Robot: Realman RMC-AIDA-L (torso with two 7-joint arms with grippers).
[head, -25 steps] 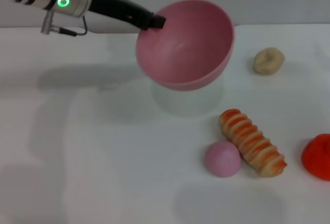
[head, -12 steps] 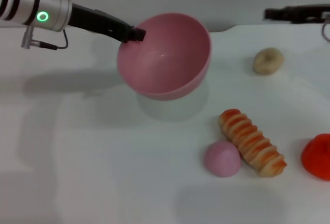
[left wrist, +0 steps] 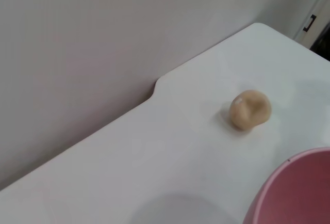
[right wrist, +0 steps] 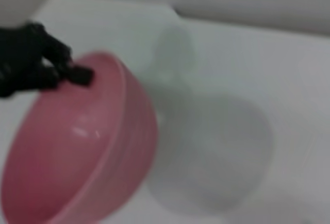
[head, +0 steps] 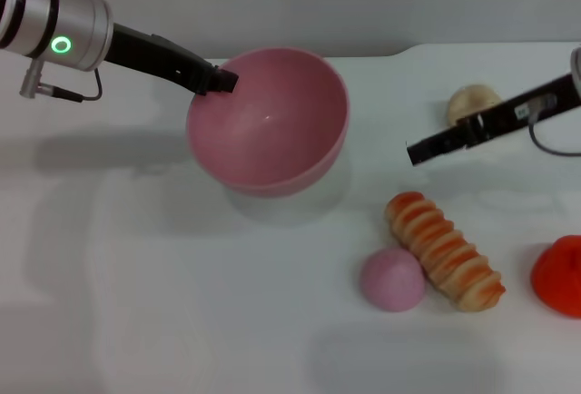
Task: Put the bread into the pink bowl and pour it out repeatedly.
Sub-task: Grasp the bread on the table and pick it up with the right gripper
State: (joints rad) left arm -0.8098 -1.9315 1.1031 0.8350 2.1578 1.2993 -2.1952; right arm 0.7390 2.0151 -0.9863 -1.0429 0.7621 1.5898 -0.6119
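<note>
The pink bowl (head: 268, 122) is empty and held just above the table at centre-left, tilted a little toward me. My left gripper (head: 221, 79) is shut on its far-left rim. The bowl's edge shows in the left wrist view (left wrist: 296, 190) and most of the bowl in the right wrist view (right wrist: 82, 141). The bread (head: 444, 250), striped orange and cream, lies on the table at front right. My right gripper (head: 419, 152) has come in from the right and hovers above the table, behind the bread and right of the bowl.
A small pink dome-shaped bun (head: 392, 279) touches the bread's left side. A beige lump (head: 472, 101) lies at the back right, partly behind my right arm; it also shows in the left wrist view (left wrist: 250, 110). A red object (head: 558, 276) sits at the right edge.
The left gripper has lowered the bowl and moved it leftward, more upright. The right gripper has come in from the far right, down toward the bread.
</note>
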